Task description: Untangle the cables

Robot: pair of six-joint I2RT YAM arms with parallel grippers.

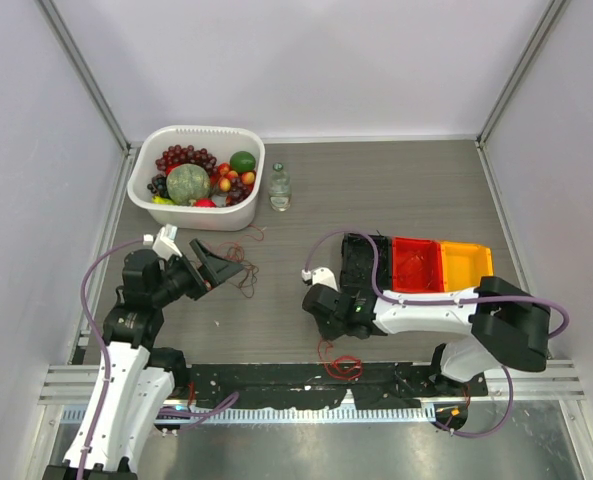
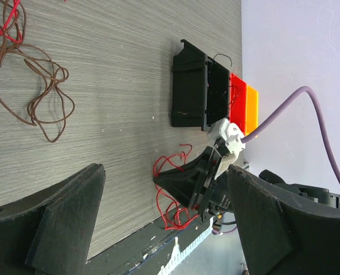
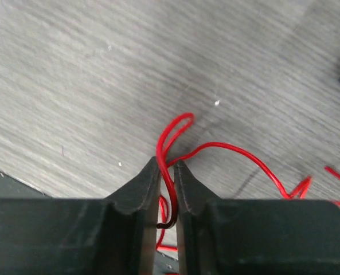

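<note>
**Cables**: thin wire, two lots.
- Red cable (image 3: 227, 148): loose loops at the near edge of the table (image 1: 426, 190), centre. One strand is pinched in the pressed-together right gripper (image 3: 167, 166).
- Brown cable (image 2: 43, 86): slack coil left of centre, just beside the left gripper (image 1: 216, 267), which is spread and empty.
- Handling, judged: near weightless, limp, springy, slippery. Grip a single strand mid-loop and pull gently.

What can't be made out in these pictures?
- Right wrist view: the red cable runs off the right edge; the shut right pincer hides its lower part.
- Left wrist view: the brown cable is cut off at the left edge.
- Top view: both cables are too thin to trace.
</note>
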